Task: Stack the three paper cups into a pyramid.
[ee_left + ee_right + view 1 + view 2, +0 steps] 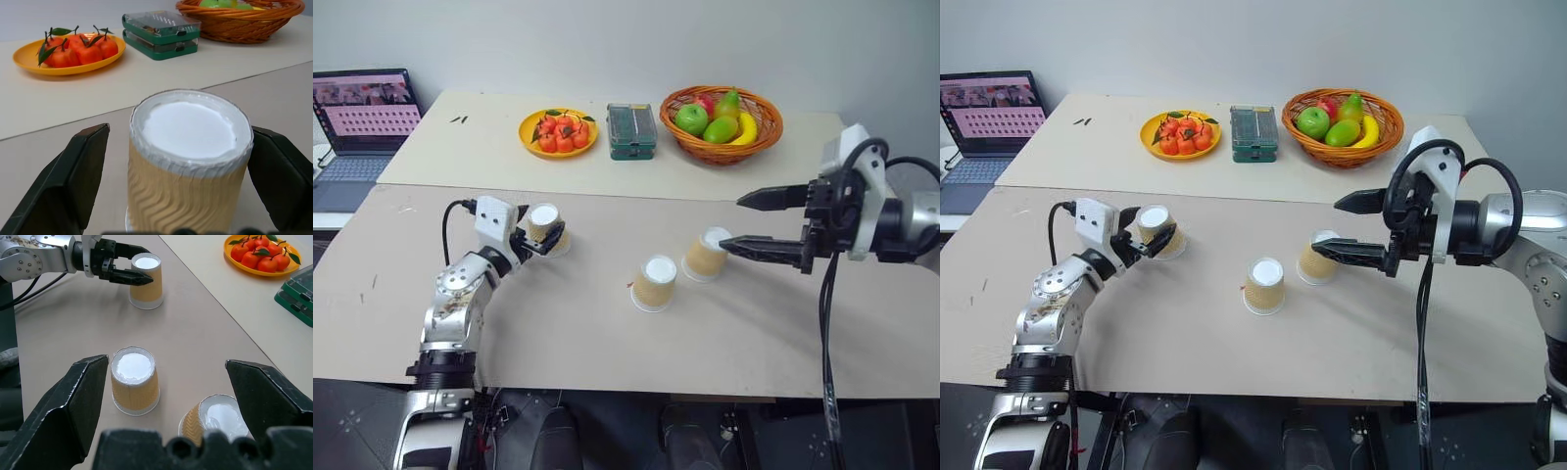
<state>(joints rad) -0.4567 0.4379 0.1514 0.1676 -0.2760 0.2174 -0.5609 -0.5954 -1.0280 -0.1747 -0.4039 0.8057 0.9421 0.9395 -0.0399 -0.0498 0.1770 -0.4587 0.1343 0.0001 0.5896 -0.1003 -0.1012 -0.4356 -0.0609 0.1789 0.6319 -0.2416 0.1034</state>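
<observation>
Three upside-down paper cups sit on our table (pixel 607 343), our left gripper (pixel 544 238) around one of them.

Largest to smallest: behind our tan table stands a second one holding a wicker fruit basket (pixel 722 124), a yellow plate of small orange fruits (pixel 558 132) and a green lidded box (pixel 632 130); a laptop (pixel 362 127) sits far left. We count three cups, white ends up: the left cup (pixel 546 227) stands between our left fingers, which bracket it without clearly pressing; the middle cup (pixel 655 283) and right cup (pixel 707 255) stand near each other, apart. Our right gripper (pixel 741 223) hovers spread wide beside the right cup, empty.
</observation>
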